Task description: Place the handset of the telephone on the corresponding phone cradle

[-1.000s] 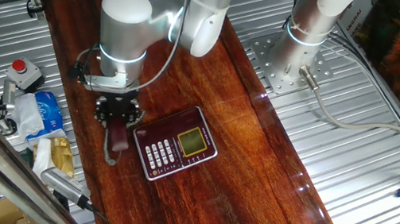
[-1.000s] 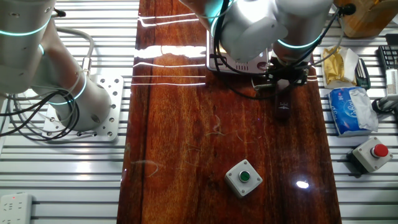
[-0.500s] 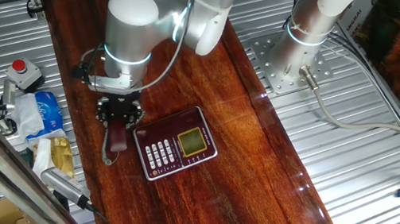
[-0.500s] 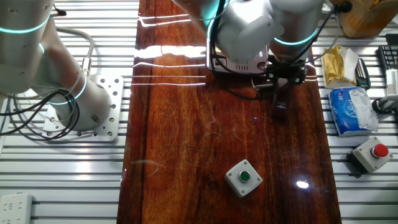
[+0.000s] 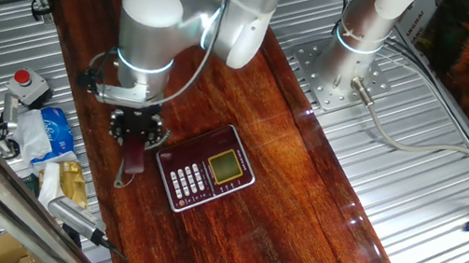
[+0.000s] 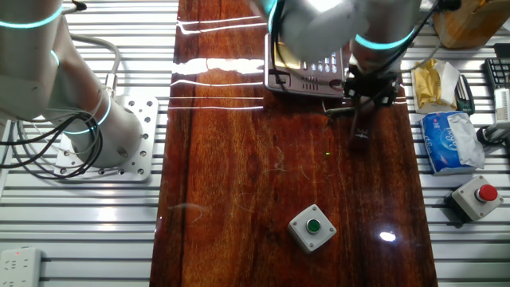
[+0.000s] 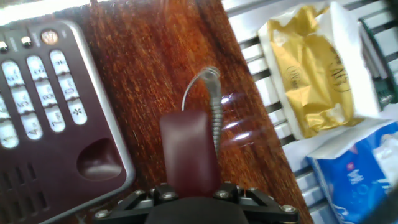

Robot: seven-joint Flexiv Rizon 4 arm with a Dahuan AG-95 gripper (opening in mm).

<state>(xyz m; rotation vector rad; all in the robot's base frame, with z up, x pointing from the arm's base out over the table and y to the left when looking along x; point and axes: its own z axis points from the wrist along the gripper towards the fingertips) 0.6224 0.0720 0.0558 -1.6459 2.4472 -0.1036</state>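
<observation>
The dark maroon handset [image 5: 129, 162] hangs from my gripper [image 5: 136, 133], just left of the maroon telephone [image 5: 205, 176] with white keys and a yellow-green display [image 5: 225, 165]. In the hand view the handset [image 7: 189, 152] points away from my gripper [image 7: 189, 190], and its grey curly cord [image 7: 215, 109] loops beside it. The gripper is shut on the handset's near end. The phone cradle [image 7: 98, 160], a recessed strip with an oval dip, lies to the left of the handset, beside the keypad [image 7: 37, 87]. In the other fixed view the handset [image 6: 360, 131] shows below the gripper [image 6: 366, 89].
A yellow packet [image 7: 311, 68] and a blue-white tissue pack [image 7: 357, 168] lie off the wooden board to the right of the handset. A green button box [image 6: 311, 226] sits on the board. A red stop button [image 6: 476, 195] and a second arm's base [image 5: 343, 73] stand on the metal table.
The gripper has risen a little with the handset, which now hangs more steeply. The arm has shifted, so more of the telephone shows in the other fixed view.
</observation>
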